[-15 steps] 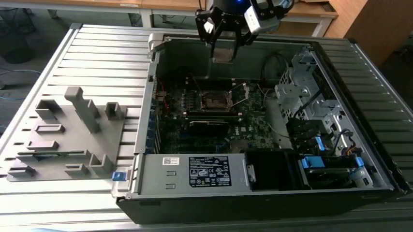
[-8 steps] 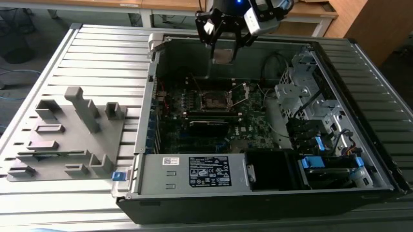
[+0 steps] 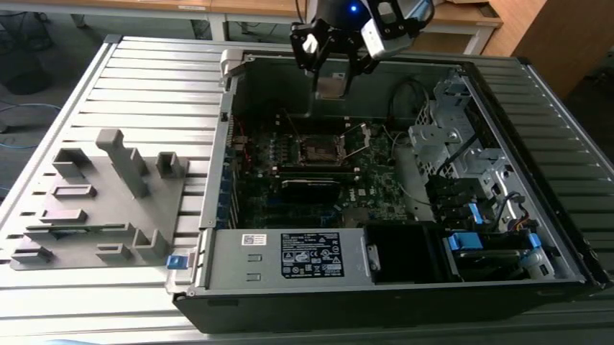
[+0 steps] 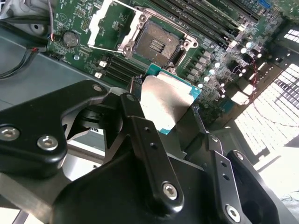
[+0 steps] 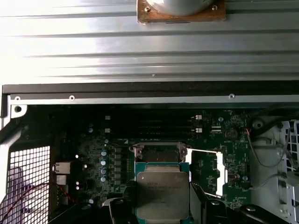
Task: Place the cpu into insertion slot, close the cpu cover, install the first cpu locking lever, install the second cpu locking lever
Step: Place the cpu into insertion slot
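Presently held: the cpu (image 4: 166,100), dull metal top facing both wrist views, suspended above the insertion slot (image 4: 156,44) and apart from it.
Claw state: the gripper (image 3: 334,77) pinches the cpu; you see its fingers (image 4: 136,122) pressed against two opposite edges.
Socket: the insertion slot shows you its dark centre and silvery rim, uncovered, below the gripper in the exterior view.
Lid: the cpu cover (image 4: 96,25) stands swung open, tilted up just beside the insertion slot.
Surroundings: the motherboard (image 3: 259,198) spreads around the insertion slot, inside the open computer case (image 3: 221,260).
Bench: a grey fixture tray (image 3: 96,208) lies well apart from the insertion slot, towards the exterior view's left.
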Motion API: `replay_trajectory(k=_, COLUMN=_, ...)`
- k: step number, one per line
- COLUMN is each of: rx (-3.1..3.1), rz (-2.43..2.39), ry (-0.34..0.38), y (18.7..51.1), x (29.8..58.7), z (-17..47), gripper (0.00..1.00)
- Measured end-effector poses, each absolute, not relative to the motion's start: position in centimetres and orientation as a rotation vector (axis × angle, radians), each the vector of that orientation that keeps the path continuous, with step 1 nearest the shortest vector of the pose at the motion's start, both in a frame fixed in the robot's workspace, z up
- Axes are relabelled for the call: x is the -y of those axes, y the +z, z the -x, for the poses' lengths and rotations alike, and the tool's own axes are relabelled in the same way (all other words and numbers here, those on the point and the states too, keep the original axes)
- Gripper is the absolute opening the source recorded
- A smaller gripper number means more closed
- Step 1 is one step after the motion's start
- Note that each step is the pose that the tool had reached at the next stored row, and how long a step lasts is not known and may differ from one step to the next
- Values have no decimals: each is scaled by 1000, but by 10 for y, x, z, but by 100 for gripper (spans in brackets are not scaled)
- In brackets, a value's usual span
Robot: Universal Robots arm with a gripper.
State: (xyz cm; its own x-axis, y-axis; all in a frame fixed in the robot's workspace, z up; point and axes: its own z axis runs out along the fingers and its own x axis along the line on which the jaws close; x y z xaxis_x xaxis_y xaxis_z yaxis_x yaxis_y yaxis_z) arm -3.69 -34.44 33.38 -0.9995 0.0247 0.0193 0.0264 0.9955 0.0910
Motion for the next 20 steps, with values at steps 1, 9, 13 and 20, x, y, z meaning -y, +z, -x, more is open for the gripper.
replay_trajectory(k=1, rx=3120, rz=40, ry=-143, y=333, x=344, z=37, gripper=54)
replay_trajectory(k=9, rx=3120, rz=40, ry=-143, y=330, x=344, z=37, gripper=54)
replay_trajectory(k=13, rx=3120, rz=40, ry=-143, y=328, x=344, z=37, gripper=54)
replay_trajectory(k=20, rx=3120, rz=40, ry=-143, y=326, x=344, z=37, gripper=54)
